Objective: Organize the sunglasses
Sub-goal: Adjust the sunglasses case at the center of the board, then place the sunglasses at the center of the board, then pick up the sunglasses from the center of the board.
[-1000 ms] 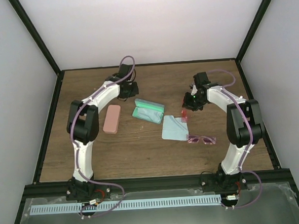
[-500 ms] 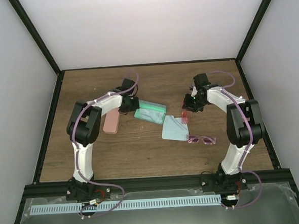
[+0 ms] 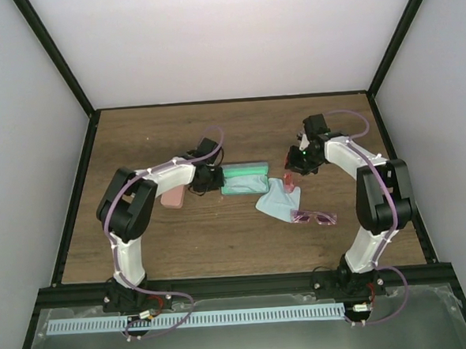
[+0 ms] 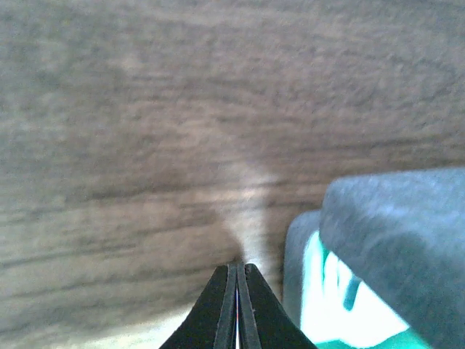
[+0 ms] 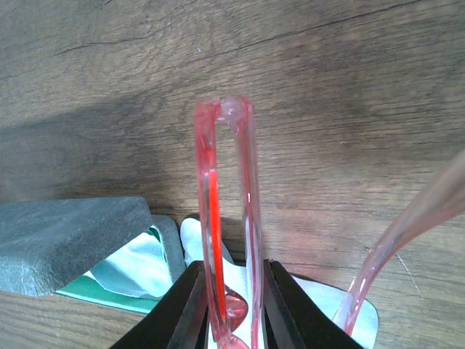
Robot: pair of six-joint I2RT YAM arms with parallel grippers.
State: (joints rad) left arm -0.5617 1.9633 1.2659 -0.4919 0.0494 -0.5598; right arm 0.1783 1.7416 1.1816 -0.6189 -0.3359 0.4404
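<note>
1. An open blue-grey sunglasses case (image 3: 243,179) with a mint-green lining lay near the middle of a wooden tabletop (image 3: 221,234). Every place below is given from this case.
2. The left pincer (image 4: 237,270) sat low over the tabletop at the case's left end. Its two black fingers were pressed together with nothing between them. The wrist view showed the case's edge just to the right of the tips, but not whether they touched it.
3. The right pincer (image 5: 232,267) hung just off the case's right end and pinched the red-lensed sunglasses (image 5: 211,196) by the frame.
4. The red-lensed sunglasses stood on edge in that grip, raised above the tabletop. They were just beyond the case's right end and not inside it.
5. A pale blue cloth (image 3: 274,203) lay flat on the tabletop at the case's near right corner, under the held pair.
6. In the right wrist view, a pale cloth also showed inside the case, against the green lining.
7. The pinkish-purple sunglasses (image 3: 315,216) lay on the tabletop to the right of the case and nearer the arm bases. They sat just past the cloth's far corner and well apart from the case.
8. A closed pink case (image 3: 171,198) lay to the left of the open case, partly hidden behind the left arm.
</note>
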